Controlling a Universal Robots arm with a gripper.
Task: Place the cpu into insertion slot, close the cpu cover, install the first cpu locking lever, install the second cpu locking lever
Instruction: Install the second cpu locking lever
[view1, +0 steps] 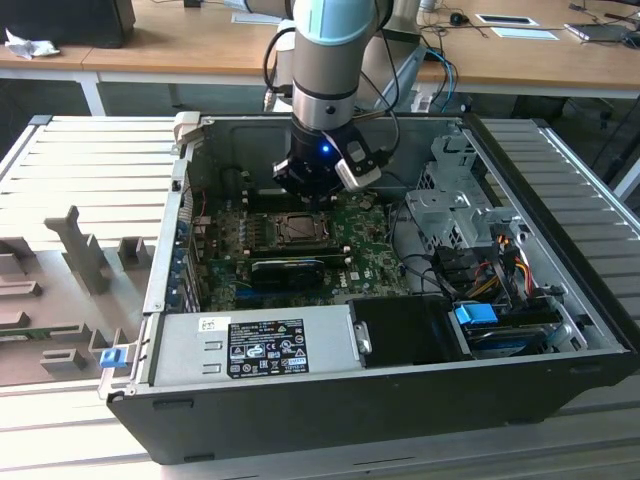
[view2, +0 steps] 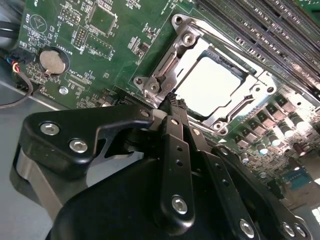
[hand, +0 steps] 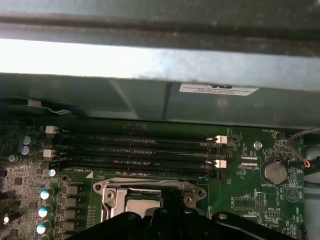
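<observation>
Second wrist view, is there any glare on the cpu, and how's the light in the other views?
In the second wrist view the cpu top is washed out to near white inside the cpu cover; in the first wrist view a bright overexposed band crosses the case wall; the exterior view is evenly lit, with a blue light on the gripper.

looks like a robotics lab or workshop: opened black computer case (view1: 380, 300) on a grey ribbed metal surface (view1: 90, 170), long wooden desks (view1: 200, 45) with cables behind.

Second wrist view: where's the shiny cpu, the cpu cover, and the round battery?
cpu (view2: 207, 85): second wrist view, middle of its bright top.
cpu cover (view2: 172, 57): second wrist view, its metal frame side.
round battery (view2: 52, 61): second wrist view, its face.
</observation>
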